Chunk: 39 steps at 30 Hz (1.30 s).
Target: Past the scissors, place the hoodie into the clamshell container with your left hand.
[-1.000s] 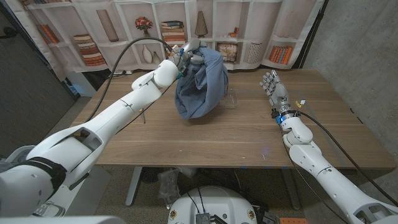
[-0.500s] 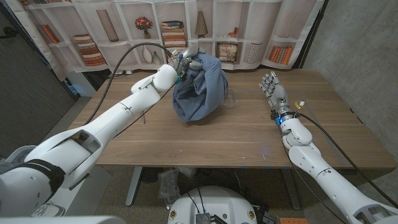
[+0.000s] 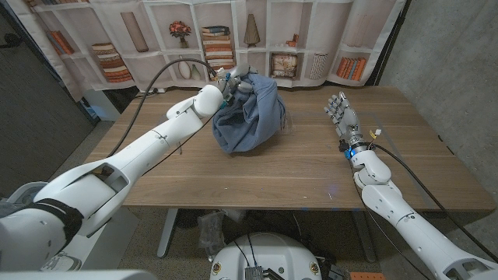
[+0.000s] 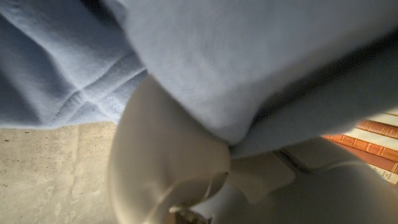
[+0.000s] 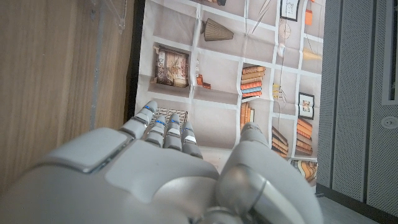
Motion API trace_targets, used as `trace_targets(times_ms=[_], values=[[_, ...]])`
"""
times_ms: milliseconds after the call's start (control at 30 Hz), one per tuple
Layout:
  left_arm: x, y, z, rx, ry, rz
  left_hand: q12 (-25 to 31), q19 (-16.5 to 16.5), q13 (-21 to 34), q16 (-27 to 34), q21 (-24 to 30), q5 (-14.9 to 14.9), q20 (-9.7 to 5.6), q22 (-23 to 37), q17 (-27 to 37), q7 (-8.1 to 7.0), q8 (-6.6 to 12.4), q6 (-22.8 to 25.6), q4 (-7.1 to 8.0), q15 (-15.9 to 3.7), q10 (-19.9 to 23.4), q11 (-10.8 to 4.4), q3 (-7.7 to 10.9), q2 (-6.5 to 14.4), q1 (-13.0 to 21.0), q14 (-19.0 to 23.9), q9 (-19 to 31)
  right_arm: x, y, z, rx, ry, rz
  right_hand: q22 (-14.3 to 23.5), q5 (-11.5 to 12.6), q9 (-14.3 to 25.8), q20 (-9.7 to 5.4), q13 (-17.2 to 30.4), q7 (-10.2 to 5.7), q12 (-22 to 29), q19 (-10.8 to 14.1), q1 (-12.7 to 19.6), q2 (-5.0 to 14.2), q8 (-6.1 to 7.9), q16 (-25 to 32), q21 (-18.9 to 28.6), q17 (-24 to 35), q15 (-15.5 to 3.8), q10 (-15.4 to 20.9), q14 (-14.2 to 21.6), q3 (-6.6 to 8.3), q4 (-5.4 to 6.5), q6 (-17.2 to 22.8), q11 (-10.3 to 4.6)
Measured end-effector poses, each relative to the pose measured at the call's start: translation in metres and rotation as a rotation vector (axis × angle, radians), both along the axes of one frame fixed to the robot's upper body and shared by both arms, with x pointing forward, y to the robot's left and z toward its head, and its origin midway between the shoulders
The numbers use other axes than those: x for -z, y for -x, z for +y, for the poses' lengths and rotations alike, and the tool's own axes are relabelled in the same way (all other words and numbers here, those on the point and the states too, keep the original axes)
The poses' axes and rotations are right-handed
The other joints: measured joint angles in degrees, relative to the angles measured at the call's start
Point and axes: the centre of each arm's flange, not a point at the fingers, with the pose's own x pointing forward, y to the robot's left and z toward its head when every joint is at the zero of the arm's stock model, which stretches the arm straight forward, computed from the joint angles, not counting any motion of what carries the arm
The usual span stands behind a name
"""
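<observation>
From the head view we see the left robot hand (image 3: 236,80) at the far middle of the wooden surface (image 3: 296,167), its fingers gripping the top of the hoodie (image 3: 247,115). The hoodie is a pale blue sweatshirt fabric, bunched into a rounded bundle that hangs from the hand with deep folds down its front; whether its lower edge touches the surface we cannot tell. Just beside the hoodie's right side a bit of the clear clamshell container (image 3: 286,122) peeks out, mostly hidden behind the cloth. The right robot hand (image 3: 341,110) is well apart at the right side of the surface, empty, fingers apart and pointing away from the robot. Behind the surface hangs a backdrop printed with bookshelves (image 3: 210,35).

In the left wrist view, blue fleece (image 4: 249,62) presses close to the lens, with a stitched seam and ribbed hem visible, and pale fingers (image 4: 165,168) tucked into it.

In the right wrist view we see the palm side of the right robot hand (image 5: 155,171), fingers extended over the wood, holding nothing, with a clear plastic edge (image 5: 112,9) ahead.
</observation>
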Motion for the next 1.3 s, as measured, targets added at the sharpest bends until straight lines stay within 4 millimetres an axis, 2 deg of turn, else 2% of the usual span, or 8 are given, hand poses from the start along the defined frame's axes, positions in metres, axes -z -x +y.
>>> trace_targets(times_ms=[1300], values=[[0.037,-0.024,-0.008,0.022,0.015,0.133,-0.5,-1.0,0.8,-1.4,0.8,-0.2,-0.99,0.0,2.9,0.55,0.64,-1.4,0.23,-0.13,0.1,-0.07,-0.23,0.0,0.0,-0.1,0.6,0.009,0.002,-0.002,-0.002,0.015,0.025,0.0,0.0,0.0,0.00,0.0,0.00,0.0,0.0,0.0,0.00,0.00,0.0,0.0,0.0,0.00,0.0,0.0,0.19,-0.16,0.0,0.00]])
